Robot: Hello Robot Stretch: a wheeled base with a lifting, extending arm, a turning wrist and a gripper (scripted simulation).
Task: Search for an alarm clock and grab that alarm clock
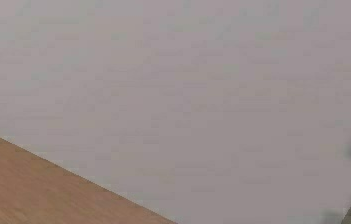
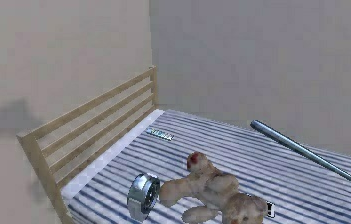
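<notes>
striped bed (image 2: 233,145) with a slatted wooden headboard (image 2: 93,125) stands in a corner; on it lie a long grey bat (image 2: 308,155), a teddy bear (image 2: 215,190), the round silver alarm clock (image 2: 143,195) just left of the bear, and a small flat thing (image 2: 160,133) farther up

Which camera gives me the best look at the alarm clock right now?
The arm side view: the round silver alarm clock sits on the striped bed beside a teddy bear. The forward view faces grey wall and wooden floor.
</notes>
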